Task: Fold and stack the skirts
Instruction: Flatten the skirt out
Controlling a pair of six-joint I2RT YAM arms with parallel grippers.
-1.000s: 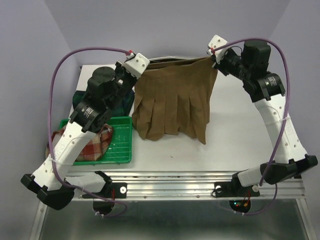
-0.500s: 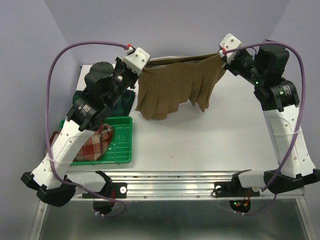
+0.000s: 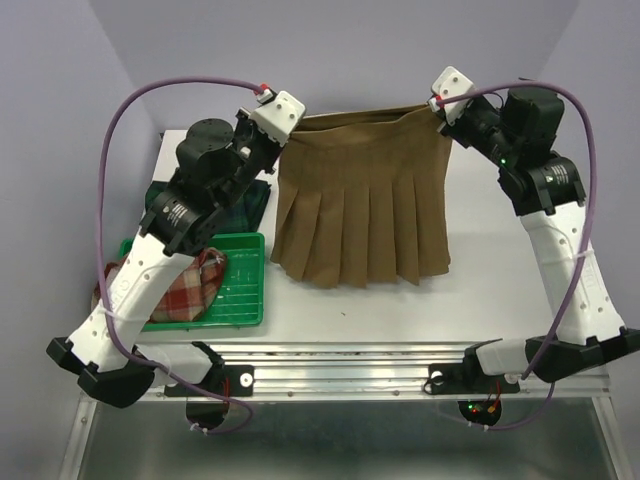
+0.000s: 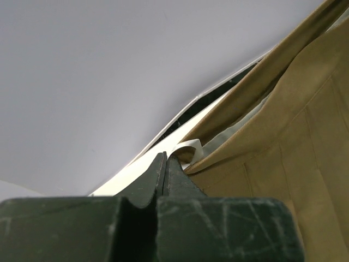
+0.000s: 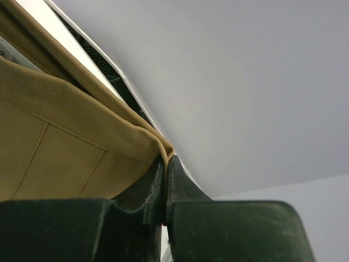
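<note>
plaid skirt [image 3: 185, 292]: bunched in the green tray [image 3: 245, 290], near left on the table [image 3: 490, 270].
tartan skirt [image 3: 252, 200]: behind the tray, partly hidden by the left arm [image 3: 165, 245].
left gripper [image 4: 164, 164]: clenched on the tan skirt's left waistband corner.
tan skirt [image 3: 365, 210]: centre, waistband stretched taut between both grippers, pleats spread toward the near edge.
right gripper [image 5: 164, 161]: clamped on the right waistband corner.

The pleated skirt [image 3: 362, 210] spans the surface's [image 3: 500, 290] middle; a tray [image 3: 245, 290] at the near-left corner holds the plaid skirt [image 3: 185, 290]; the tartan skirt [image 3: 250, 200] lies behind it.
</note>
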